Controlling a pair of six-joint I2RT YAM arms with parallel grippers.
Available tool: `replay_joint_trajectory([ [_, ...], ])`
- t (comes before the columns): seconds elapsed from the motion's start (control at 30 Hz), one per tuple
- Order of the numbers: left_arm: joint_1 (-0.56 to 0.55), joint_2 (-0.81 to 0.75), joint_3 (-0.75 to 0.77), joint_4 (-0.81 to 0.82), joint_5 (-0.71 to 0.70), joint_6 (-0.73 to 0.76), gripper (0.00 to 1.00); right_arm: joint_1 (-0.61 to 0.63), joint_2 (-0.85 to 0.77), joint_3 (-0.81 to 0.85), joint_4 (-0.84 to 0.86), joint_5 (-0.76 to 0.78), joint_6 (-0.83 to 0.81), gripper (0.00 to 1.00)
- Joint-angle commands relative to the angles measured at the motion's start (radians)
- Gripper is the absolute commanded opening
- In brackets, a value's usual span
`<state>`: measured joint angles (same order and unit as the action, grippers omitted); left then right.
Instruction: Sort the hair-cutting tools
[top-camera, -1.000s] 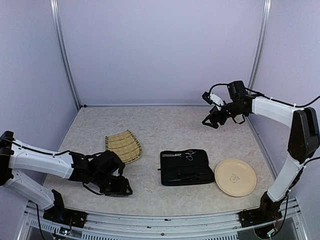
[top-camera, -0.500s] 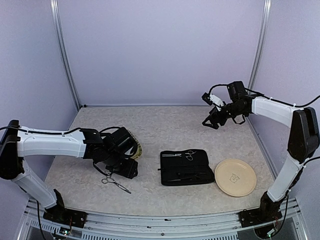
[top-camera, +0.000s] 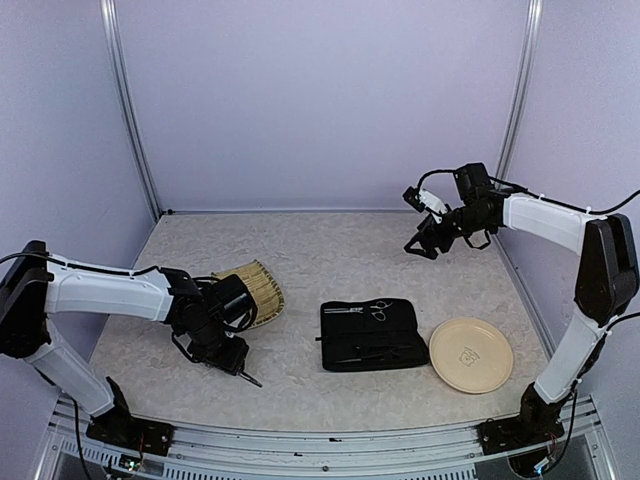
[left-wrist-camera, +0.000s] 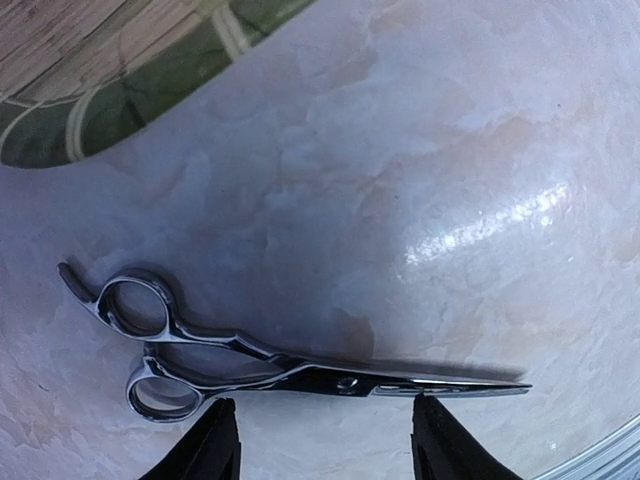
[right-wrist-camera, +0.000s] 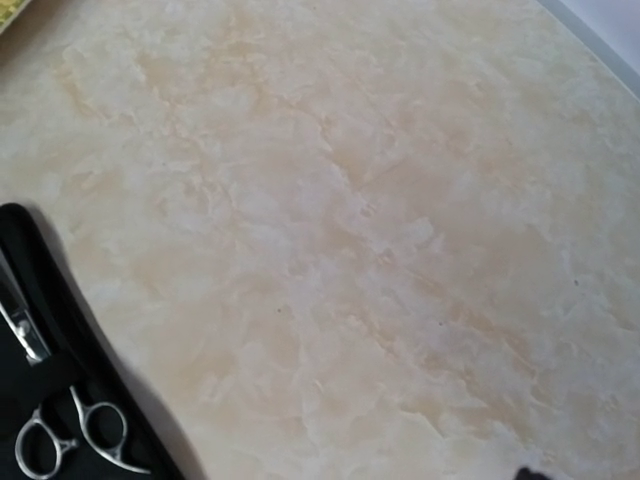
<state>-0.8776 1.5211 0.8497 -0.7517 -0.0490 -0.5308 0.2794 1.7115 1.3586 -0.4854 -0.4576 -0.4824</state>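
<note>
One pair of silver scissors (left-wrist-camera: 300, 380) lies flat on the table, ring handles left, blade tip right. My left gripper (left-wrist-camera: 325, 445) is open just above it, with its fingertips (left-wrist-camera: 215, 440) on the near side of the pivot and not touching it. In the top view the left gripper (top-camera: 225, 355) covers most of this pair, and only the blade tip (top-camera: 250, 380) shows. A second pair of scissors (top-camera: 378, 310) lies on the black zip case (top-camera: 370, 335) and also shows in the right wrist view (right-wrist-camera: 70, 440). My right gripper (top-camera: 425, 240) is open and empty, held high at the back right. I cannot make out the black hair clips.
The woven bamboo tray (top-camera: 250, 290) lies just behind the left gripper, and its edge shows in the left wrist view (left-wrist-camera: 150, 90). A round cream plate (top-camera: 471, 354) sits right of the case. A slim silver piece (right-wrist-camera: 20, 325) lies on the case (right-wrist-camera: 30, 400). The table's near rail runs close below the scissors.
The left gripper rose from the near table towards the tray, which left the scissors showing on the table. It then came back down over them. The right arm has not moved.
</note>
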Motion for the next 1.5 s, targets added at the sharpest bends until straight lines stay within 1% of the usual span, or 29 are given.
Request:
replay_joint_trajectory([
  [0.0, -0.016, -0.001, -0.006, 0.039, 0.032, 0.035, 0.55, 0.004, 0.015, 0.025, -0.019, -0.018, -0.009, 0.83],
  [0.17, -0.034, 0.059, -0.022, 0.068, 0.059, 0.053, 0.54, 0.004, 0.029, 0.029, -0.026, -0.027, -0.010, 0.82],
  [0.37, -0.107, 0.136, 0.014, 0.116, 0.094, 0.058, 0.53, 0.003, 0.030, 0.029, -0.031, -0.029, -0.014, 0.81],
  [0.57, -0.150, 0.219, 0.077, 0.196, 0.130, 0.042, 0.50, 0.004, 0.043, 0.033, -0.039, -0.031, -0.018, 0.81],
  [0.7, -0.162, 0.256, 0.144, 0.232, 0.127, 0.065, 0.50, 0.004, 0.046, 0.034, -0.040, -0.031, -0.019, 0.80],
  [0.83, -0.156, 0.254, 0.202, 0.151, 0.039, 0.113, 0.52, 0.004, 0.048, 0.036, -0.045, -0.034, -0.019, 0.80],
  [0.9, -0.142, 0.234, 0.210, 0.102, -0.019, 0.139, 0.54, 0.004, 0.048, 0.036, -0.046, -0.035, -0.022, 0.80],
  [0.97, -0.119, 0.200, 0.208, 0.070, -0.043, 0.157, 0.54, 0.003, 0.048, 0.035, -0.047, -0.037, -0.024, 0.80],
  [1.03, -0.087, 0.165, 0.208, 0.035, -0.052, 0.191, 0.52, 0.003, 0.051, 0.036, -0.051, -0.043, -0.025, 0.80],
  [1.13, -0.041, 0.109, 0.189, -0.004, -0.076, 0.217, 0.42, 0.003, 0.054, 0.038, -0.056, -0.052, -0.028, 0.79],
  [1.3, -0.007, 0.084, 0.181, -0.060, -0.082, 0.250, 0.37, 0.003, 0.059, 0.043, -0.064, -0.064, -0.031, 0.78],
  [1.37, 0.015, 0.080, 0.175, -0.077, -0.080, 0.238, 0.37, 0.004, 0.060, 0.044, -0.065, -0.069, -0.030, 0.78],
  [1.47, 0.048, 0.082, 0.175, -0.130, -0.123, 0.191, 0.39, 0.005, 0.062, 0.044, -0.067, -0.074, -0.028, 0.77],
])
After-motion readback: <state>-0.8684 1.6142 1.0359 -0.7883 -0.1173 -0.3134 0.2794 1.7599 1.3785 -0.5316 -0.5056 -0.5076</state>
